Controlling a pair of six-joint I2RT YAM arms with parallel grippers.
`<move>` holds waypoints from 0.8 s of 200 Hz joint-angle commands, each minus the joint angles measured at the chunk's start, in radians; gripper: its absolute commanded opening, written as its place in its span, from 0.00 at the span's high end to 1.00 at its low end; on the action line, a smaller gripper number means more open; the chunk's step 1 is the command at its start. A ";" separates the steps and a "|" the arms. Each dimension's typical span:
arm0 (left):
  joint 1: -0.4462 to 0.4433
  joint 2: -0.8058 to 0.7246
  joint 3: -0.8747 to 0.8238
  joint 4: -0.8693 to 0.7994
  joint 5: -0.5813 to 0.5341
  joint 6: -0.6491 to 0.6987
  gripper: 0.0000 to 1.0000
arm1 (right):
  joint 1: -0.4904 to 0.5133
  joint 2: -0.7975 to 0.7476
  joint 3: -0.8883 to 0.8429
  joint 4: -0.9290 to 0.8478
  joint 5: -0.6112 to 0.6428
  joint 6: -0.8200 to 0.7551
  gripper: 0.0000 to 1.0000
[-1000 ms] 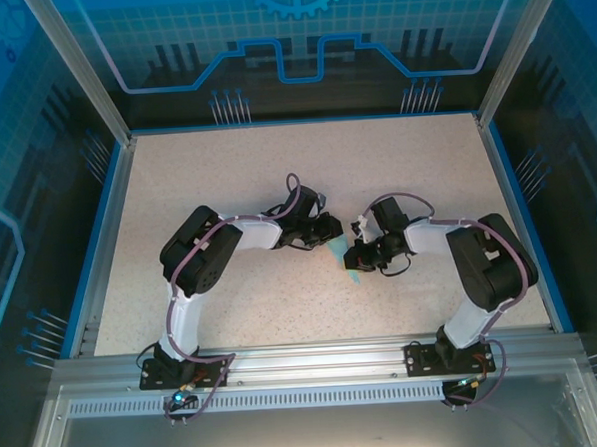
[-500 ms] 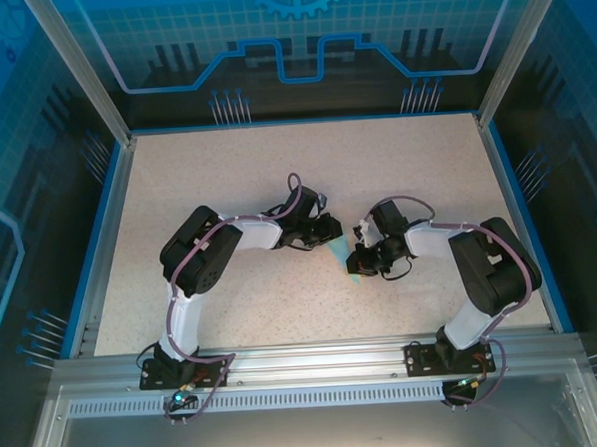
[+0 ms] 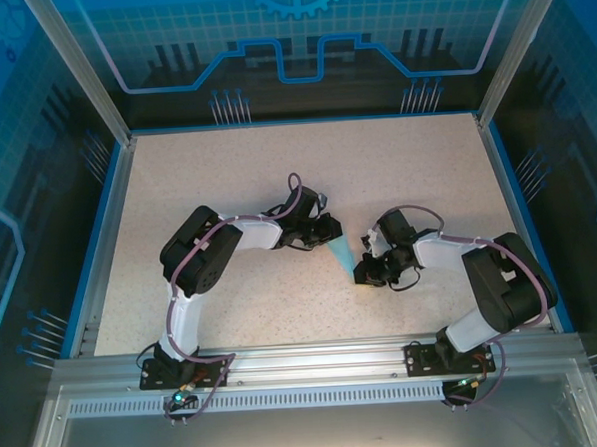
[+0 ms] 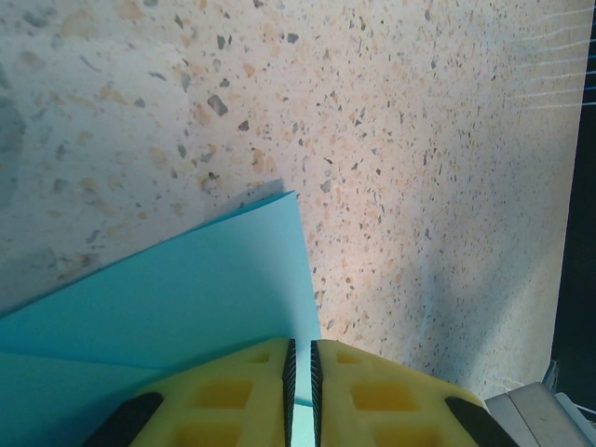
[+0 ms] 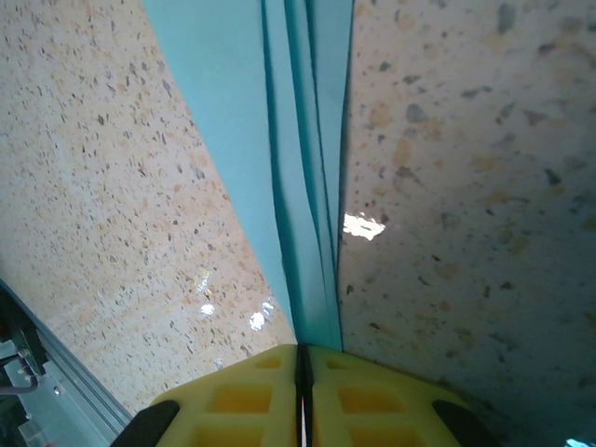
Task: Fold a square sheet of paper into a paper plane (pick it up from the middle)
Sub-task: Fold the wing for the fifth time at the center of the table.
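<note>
The light-blue paper plane [image 3: 338, 251] is a slim folded wedge at the middle of the table, stretched between my two grippers. My left gripper [image 3: 326, 238] is shut on its wide end. In the left wrist view a flat blue panel [image 4: 186, 307] spreads out to the left of the yellow fingers [image 4: 233, 391], and paper shows in the thin slit of that gripper [image 4: 300, 349]. My right gripper [image 3: 365, 271] is shut on the narrow end. In the right wrist view several stacked blue folds [image 5: 298, 186] run straight into the closed gripper [image 5: 304, 354].
The speckled beige tabletop [image 3: 276, 175] has a raised blue rim [image 3: 104, 234] and aluminium posts at its corners. A metal rail [image 3: 306, 358] carries both arm bases along the near edge. Free room lies behind and to both sides of the arms.
My right gripper has slid right and toward the near edge, along the paper to its narrow end. The visible paper now looks slimmer. The left arm has stayed put.
</note>
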 commanded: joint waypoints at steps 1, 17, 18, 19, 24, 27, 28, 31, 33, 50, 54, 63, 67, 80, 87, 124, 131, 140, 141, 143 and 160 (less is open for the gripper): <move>-0.001 0.061 -0.020 -0.147 -0.044 0.038 0.82 | 0.001 0.004 -0.032 -0.056 0.077 0.021 0.89; 0.000 0.063 -0.012 -0.151 -0.043 0.040 0.82 | 0.001 -0.011 -0.029 -0.063 0.085 0.017 0.88; -0.001 0.064 -0.013 -0.151 -0.043 0.040 0.82 | 0.001 -0.012 -0.029 -0.063 0.084 0.015 0.88; -0.001 0.064 -0.012 -0.152 -0.043 0.039 0.82 | 0.001 -0.013 -0.028 -0.063 0.083 0.014 0.88; 0.000 0.064 -0.009 -0.152 -0.041 0.040 0.82 | 0.001 -0.017 -0.027 -0.062 0.076 0.009 0.88; -0.001 0.066 -0.007 -0.152 -0.040 0.038 0.82 | 0.002 -0.020 -0.025 -0.060 0.073 0.007 0.88; -0.001 0.066 -0.006 -0.152 -0.039 0.038 0.82 | 0.002 -0.020 -0.025 -0.060 0.072 0.006 0.88; 0.000 0.067 -0.006 -0.152 -0.038 0.038 0.82 | 0.001 -0.024 -0.021 -0.061 0.070 0.005 0.88; -0.001 0.068 -0.004 -0.152 -0.036 0.038 0.82 | 0.002 -0.026 -0.021 -0.061 0.068 0.003 0.88; 0.000 0.066 0.006 -0.159 -0.034 0.040 0.82 | 0.014 -0.049 0.003 -0.073 0.051 -0.005 0.88; 0.000 0.067 0.008 -0.160 -0.033 0.040 0.82 | 0.017 -0.056 0.007 -0.075 0.049 -0.006 0.88; -0.001 0.067 0.012 -0.165 -0.031 0.041 0.82 | 0.025 -0.071 0.019 -0.076 0.040 -0.008 0.88; 0.000 0.066 0.013 -0.167 -0.029 0.042 0.82 | 0.028 -0.076 0.024 -0.072 0.030 -0.010 0.88; -0.001 0.062 0.014 -0.173 -0.029 0.047 0.82 | 0.034 -0.079 0.044 -0.056 0.007 -0.004 0.88; -0.001 0.059 0.013 -0.176 -0.030 0.049 0.82 | 0.036 -0.079 0.055 -0.047 -0.001 0.001 0.88; 0.000 0.052 0.008 -0.181 -0.032 0.054 0.82 | 0.042 -0.073 0.114 -0.046 0.005 -0.012 0.88; -0.001 0.053 0.007 -0.181 -0.033 0.053 0.82 | 0.042 -0.064 0.116 -0.032 -0.011 -0.012 0.88; 0.000 0.051 0.005 -0.181 -0.032 0.054 0.82 | 0.042 -0.037 0.119 -0.007 -0.055 -0.015 0.88; 0.000 0.051 0.005 -0.181 -0.032 0.054 0.82 | 0.042 -0.033 0.120 -0.005 -0.059 -0.015 0.88; -0.001 0.051 0.005 -0.181 -0.032 0.054 0.82 | 0.042 -0.024 0.122 -0.002 -0.065 -0.016 0.89; -0.001 0.050 0.005 -0.182 -0.031 0.055 0.82 | 0.041 0.031 0.122 0.033 -0.071 -0.013 0.89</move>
